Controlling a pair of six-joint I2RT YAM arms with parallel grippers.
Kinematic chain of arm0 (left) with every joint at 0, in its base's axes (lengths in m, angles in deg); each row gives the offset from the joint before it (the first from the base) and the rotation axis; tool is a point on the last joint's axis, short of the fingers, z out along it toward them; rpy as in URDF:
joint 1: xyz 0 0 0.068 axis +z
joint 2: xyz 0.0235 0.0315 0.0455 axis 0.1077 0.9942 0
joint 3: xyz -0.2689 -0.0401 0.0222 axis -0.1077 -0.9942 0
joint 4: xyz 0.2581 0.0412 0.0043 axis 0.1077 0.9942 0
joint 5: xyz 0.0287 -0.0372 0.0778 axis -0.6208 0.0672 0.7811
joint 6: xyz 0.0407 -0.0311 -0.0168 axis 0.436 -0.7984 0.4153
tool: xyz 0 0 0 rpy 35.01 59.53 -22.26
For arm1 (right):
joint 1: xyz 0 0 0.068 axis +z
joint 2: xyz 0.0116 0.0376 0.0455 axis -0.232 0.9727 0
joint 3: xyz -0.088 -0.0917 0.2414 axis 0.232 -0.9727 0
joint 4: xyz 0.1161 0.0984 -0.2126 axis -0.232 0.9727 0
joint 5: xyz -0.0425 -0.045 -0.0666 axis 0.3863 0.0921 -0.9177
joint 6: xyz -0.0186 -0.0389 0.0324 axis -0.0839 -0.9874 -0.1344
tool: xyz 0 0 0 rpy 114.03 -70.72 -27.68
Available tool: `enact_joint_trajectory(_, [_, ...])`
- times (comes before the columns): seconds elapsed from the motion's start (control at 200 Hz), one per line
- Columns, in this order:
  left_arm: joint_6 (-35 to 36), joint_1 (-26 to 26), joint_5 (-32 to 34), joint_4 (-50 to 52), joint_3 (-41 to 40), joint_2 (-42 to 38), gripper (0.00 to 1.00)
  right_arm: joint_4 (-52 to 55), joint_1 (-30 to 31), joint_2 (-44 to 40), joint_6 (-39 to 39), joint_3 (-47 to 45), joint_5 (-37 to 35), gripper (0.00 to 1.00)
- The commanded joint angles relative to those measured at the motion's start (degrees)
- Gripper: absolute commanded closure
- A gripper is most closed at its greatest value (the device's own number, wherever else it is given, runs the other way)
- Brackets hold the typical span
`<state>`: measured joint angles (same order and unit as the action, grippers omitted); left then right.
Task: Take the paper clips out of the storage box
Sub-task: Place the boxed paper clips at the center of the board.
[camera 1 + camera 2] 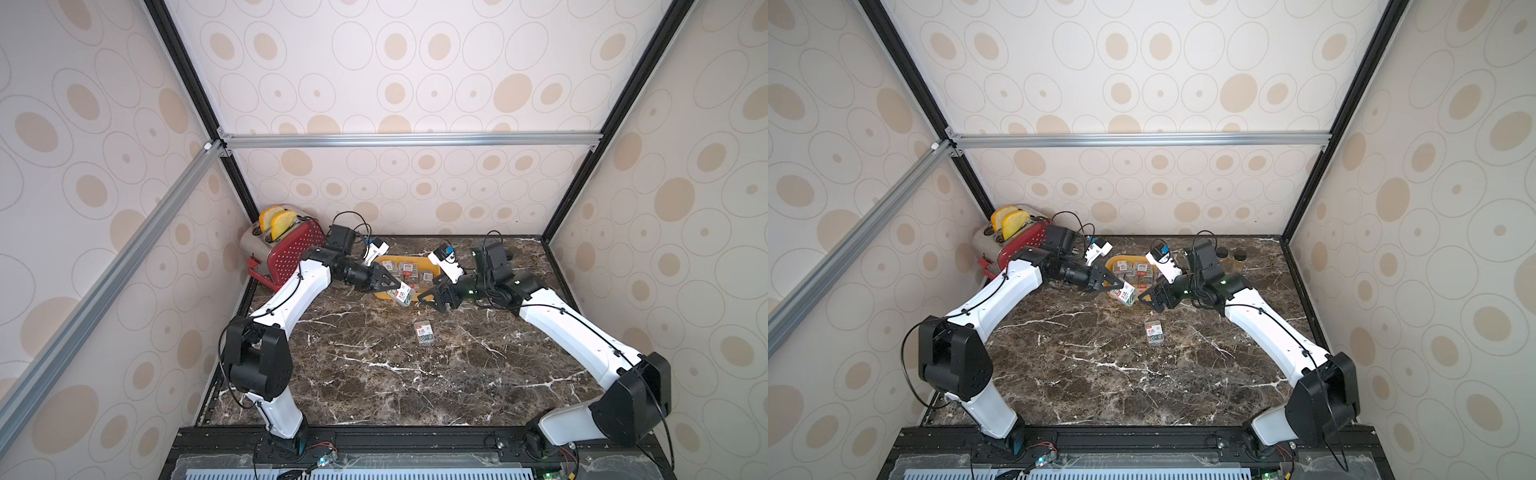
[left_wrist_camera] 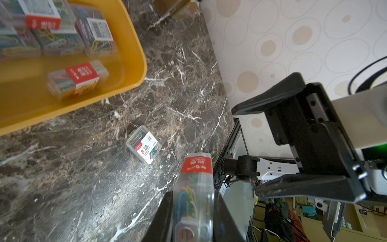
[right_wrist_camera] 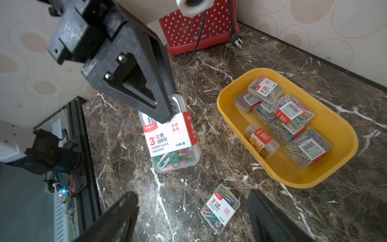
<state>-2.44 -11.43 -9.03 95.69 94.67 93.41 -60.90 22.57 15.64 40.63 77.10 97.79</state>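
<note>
In the right wrist view the left gripper (image 3: pixel 167 114) is clenched on one box of paper clips (image 3: pixel 173 142) just outside the storage box (image 3: pixel 314 182) near the tabletop's (image 3: pixel 209 62) far edge, the right gripper (image 3: pixel 192 193) stands released and empty, another box (image 3: pixel 219 208) lies mid-tabletop, and several boxes (image 3: pixel 307 146) are left inside.

- Clip boxes (image 3: pixel 307 147): nine in all, as far as they can be counted.
- Of these, in the tub (image 3: pixel 293 178): seven, though they overlap and some lie stacked, so this count is not certain.
- Loose box (image 3: pixel 219 208) on the table (image 3: pixel 209 62): one.
- Held box (image 3: pixel 173 136), off the table: one.
- Tub: one.
- Toaster (image 1: pixel 291 253): one.
- Bread slices (image 1: pixel 282 222): two.
- Black-capped jars (image 1: pixel 1223 252): two.
- Arms (image 1: pixel 291 299): two.
</note>
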Motion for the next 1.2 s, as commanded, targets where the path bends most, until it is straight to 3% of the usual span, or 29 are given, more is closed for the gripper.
enact_joint_trajectory(0.0, [4.7, 0.2, -1.0, 4.9, 3.3, -0.5, 0.81, 0.6, 3.5, -1.0, -8.7, -1.3, -7.3, 0.12])
enact_joint_trajectory(0.371, [4.2, -2.5, -0.4, 5.0, 4.2, 0.9, 0.81, -2.3, 8.9, 4.2, -11.7, 0.7, -12.9, 0.09])
enact_joint_trajectory(0.721, [2.8, -3.7, 0.1, 4.2, 5.9, 2.6, 0.81, -3.0, 9.4, 6.7, -10.2, 2.9, -11.0, 0.09])
enact_joint_trajectory(0.826, [2.7, -3.9, 0.3, 4.2, 6.2, 3.2, 0.81, -3.1, 9.5, 6.8, -9.5, 3.2, -10.8, 0.15])
enact_joint_trajectory(1.037, [2.5, -4.0, 0.4, 4.2, 7.1, 4.2, 0.81, -2.8, 9.5, 7.6, -8.4, 3.8, -10.8, 0.4])
enact_joint_trajectory(1.192, [2.5, -4.1, 0.2, 4.2, 7.5, 4.4, 0.8, -2.2, 9.5, 8.3, -8.2, 4.1, -11.3, 0.38])
